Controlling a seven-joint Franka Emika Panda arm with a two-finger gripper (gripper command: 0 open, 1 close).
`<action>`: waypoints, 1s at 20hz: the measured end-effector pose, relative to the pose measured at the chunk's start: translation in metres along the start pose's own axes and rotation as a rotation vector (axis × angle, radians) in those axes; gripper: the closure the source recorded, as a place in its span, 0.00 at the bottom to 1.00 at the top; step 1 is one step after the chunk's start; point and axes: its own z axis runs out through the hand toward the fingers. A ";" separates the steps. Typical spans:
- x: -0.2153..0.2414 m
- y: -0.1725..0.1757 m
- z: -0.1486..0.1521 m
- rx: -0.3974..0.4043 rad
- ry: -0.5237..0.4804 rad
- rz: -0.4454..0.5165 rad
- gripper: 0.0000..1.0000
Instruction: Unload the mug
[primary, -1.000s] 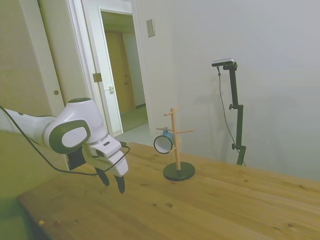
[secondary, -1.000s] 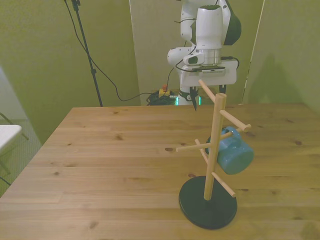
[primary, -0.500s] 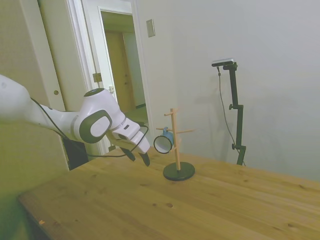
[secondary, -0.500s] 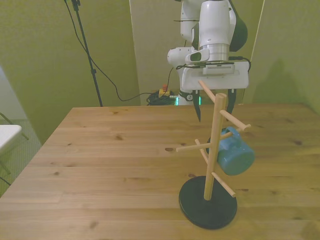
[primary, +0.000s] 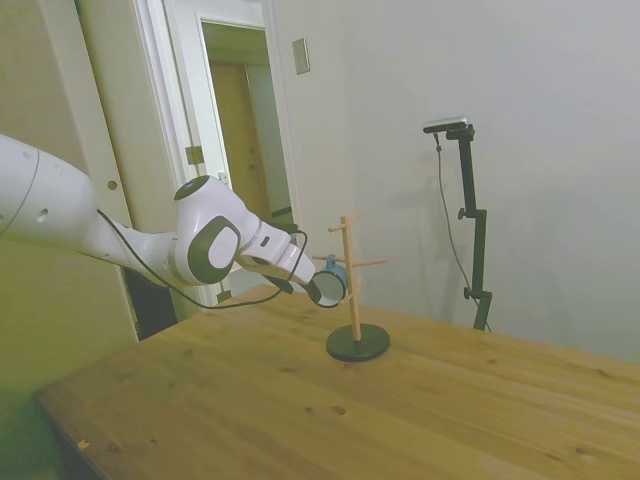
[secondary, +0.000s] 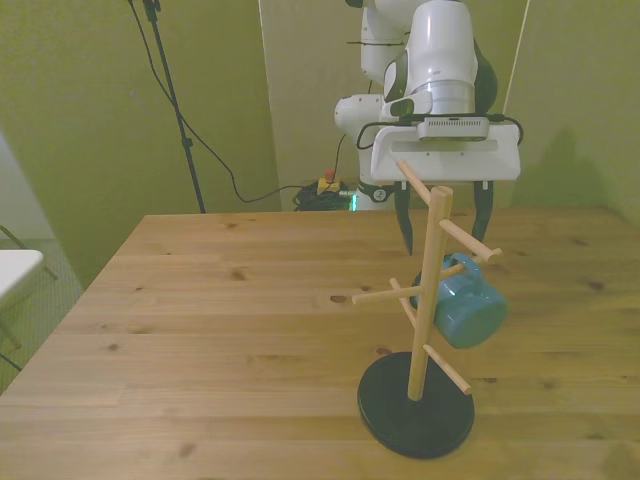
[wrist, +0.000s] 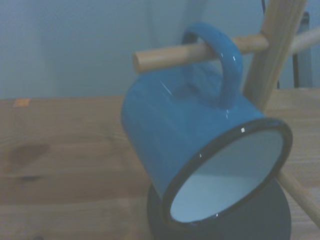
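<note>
The light-blue mug (secondary: 468, 310) hangs by its loop handle on a peg of the wooden peg stand (secondary: 428, 300), tilted, with its dark rim facing down and outward. In the side view the mug (primary: 328, 287) shows its pale inside toward the arm. My gripper (secondary: 445, 243) is open, its fingers spread wide just behind the stand at mug height. Seen from the side, the gripper (primary: 305, 285) points slantingly down toward the mug and is close to its rim; contact cannot be told. The wrist view is filled by the mug (wrist: 200, 140) on its peg (wrist: 185, 54).
The stand's black round base (secondary: 416, 405) sits on the wooden table (secondary: 220, 320) toward the front view's right. Other pegs (secondary: 375, 296) stick out from the pole on both sides, above and below the mug. A cable stand (secondary: 175, 100) rises behind the table's far left.
The arm has swung from low over the table up toward the stand. The gripper now points slantingly down toward the mug, close to it, and its fingers are still spread wide.
</note>
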 end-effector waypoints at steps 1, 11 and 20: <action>0.001 -0.003 0.002 0.010 0.013 -0.002 0.00; -0.004 -0.021 0.035 0.088 0.067 -0.019 0.00; -0.009 -0.034 0.064 0.097 0.101 -0.028 0.00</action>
